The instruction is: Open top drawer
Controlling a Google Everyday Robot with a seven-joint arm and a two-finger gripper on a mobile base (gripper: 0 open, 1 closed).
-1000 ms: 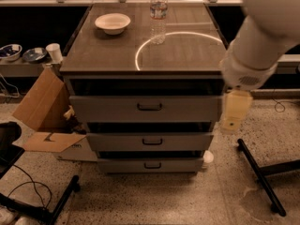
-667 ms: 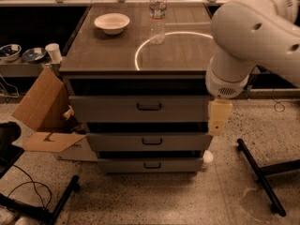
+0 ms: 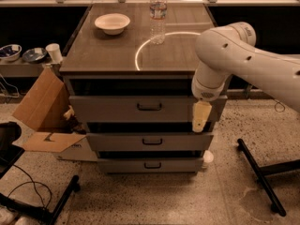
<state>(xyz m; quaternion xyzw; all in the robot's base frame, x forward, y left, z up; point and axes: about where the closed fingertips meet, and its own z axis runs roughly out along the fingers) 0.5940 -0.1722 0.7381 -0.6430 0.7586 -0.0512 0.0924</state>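
End effector [image 3: 201, 116]: cream-coloured, tapered, hanging point-down from the wrist of the white arm [image 3: 243, 60]. It sits in front of the right end of the top drawer [image 3: 108, 109], just left of the drawer front's right edge in this view. Contact with the front cannot be judged. Whether it is spread or pressed together: cannot tell.

Top drawer: uppermost and widest of three grey fronts stacked under the desk [image 3: 103, 55]. A dark band runs between its upper edge and the desk top. Its small dark pull handle [image 3: 149, 107] is at the middle of the front, well to the left of the end effector.

Middle drawer [image 3: 117, 142] and bottom drawer [image 3: 122, 165]: narrower and shallower, each with a like handle, stepped below the top one.

On the desk: white bowl [image 3: 112, 23] at back left; clear water bottle [image 3: 158, 13] upright near back centre, standing on the rim of a white ring [image 3: 140, 53] marked on the surface.

Left of the drawers: open cardboard box [image 3: 40, 107], flaps out, just beside the cabinet. A white cup [image 3: 54, 53] stands on a low shelf behind it.

Floor: speckled; black stand leg [image 3: 260, 177] at right, small white round object [image 3: 207, 157] by the bottom drawer's right corner.
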